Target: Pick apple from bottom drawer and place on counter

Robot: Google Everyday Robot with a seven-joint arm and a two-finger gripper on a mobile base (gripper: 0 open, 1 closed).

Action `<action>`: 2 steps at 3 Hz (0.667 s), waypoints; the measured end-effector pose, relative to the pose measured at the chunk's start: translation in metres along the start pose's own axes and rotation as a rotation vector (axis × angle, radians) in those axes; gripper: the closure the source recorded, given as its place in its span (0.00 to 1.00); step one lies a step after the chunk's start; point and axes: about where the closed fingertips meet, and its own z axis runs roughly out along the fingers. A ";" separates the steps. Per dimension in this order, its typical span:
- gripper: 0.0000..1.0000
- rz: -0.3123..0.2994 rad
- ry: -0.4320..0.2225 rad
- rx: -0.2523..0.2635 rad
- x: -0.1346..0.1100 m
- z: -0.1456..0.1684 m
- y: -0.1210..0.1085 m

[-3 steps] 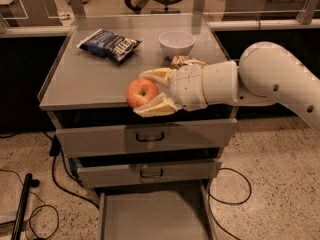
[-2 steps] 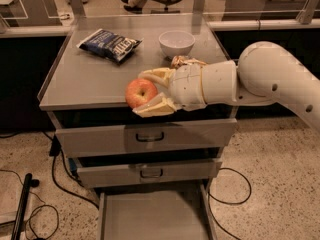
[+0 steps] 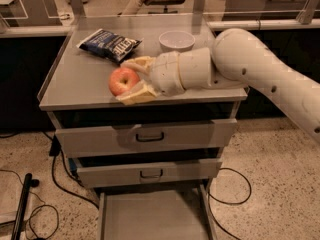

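The red-orange apple (image 3: 123, 80) is held between the two pale fingers of my gripper (image 3: 133, 80), which is shut on it. The apple is over the front middle of the grey counter (image 3: 75, 79), low above it or resting on it; I cannot tell which. The white arm (image 3: 260, 69) reaches in from the right. The bottom drawer (image 3: 152, 216) is pulled open at the foot of the cabinet and its flat grey floor shows nothing in it.
A dark blue chip bag (image 3: 110, 44) lies at the back left of the counter and a white bowl (image 3: 176, 40) at the back right. Two shut drawers with dark loop handles (image 3: 149, 137) sit below the counter. Cables lie on the floor on both sides.
The gripper with the apple has moved to the left and a little back.
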 end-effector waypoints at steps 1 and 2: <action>1.00 0.007 0.004 0.017 -0.005 0.033 -0.023; 1.00 0.038 0.027 0.056 -0.003 0.056 -0.041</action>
